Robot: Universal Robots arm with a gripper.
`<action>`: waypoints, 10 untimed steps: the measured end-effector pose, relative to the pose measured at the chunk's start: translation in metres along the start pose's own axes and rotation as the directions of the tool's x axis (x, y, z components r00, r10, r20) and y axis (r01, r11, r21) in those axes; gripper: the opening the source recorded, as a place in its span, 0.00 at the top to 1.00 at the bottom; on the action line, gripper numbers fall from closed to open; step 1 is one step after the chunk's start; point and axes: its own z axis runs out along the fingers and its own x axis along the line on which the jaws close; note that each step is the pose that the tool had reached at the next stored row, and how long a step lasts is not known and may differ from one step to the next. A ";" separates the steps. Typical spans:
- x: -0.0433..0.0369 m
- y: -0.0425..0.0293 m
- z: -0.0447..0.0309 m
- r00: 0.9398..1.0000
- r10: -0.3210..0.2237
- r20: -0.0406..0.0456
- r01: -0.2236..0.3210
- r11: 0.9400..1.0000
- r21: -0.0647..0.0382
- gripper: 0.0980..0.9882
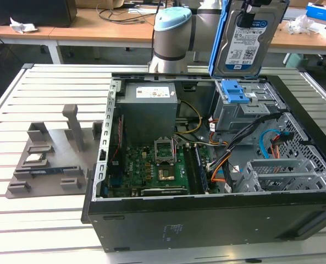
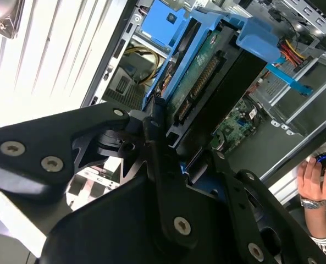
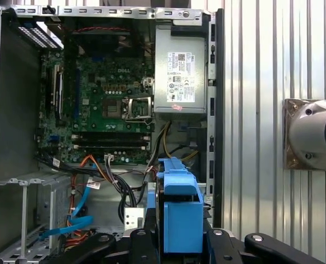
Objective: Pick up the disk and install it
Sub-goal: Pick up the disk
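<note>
Clamping the disk (image 1: 245, 44) by its flat faces, the tool (image 2: 184, 131) holds it upright above the open computer case (image 1: 206, 223).

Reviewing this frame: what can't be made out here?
- Top of the disk: exterior view, cut off by the top edge.
- Gap between disk and cage: exterior view, they overlap.
- What lies under the disk: first wrist view, hidden by disk and fingers.
- Person's hand: second wrist view, cut by the right edge.

Silver metal disk (image 1: 245, 44), glossy blue plastic frame (image 1: 217, 33); matt grey metal case (image 1: 206, 220).
</note>
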 end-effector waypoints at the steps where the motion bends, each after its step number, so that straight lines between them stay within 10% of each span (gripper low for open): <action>1: 0.0010 0.0000 0.0001 1.000 0.000 0.000 0.000 1.000 0.000 0.70; 10: 0.0116 0.0002 0.0004 1.000 0.000 -0.004 0.000 1.000 0.000 0.70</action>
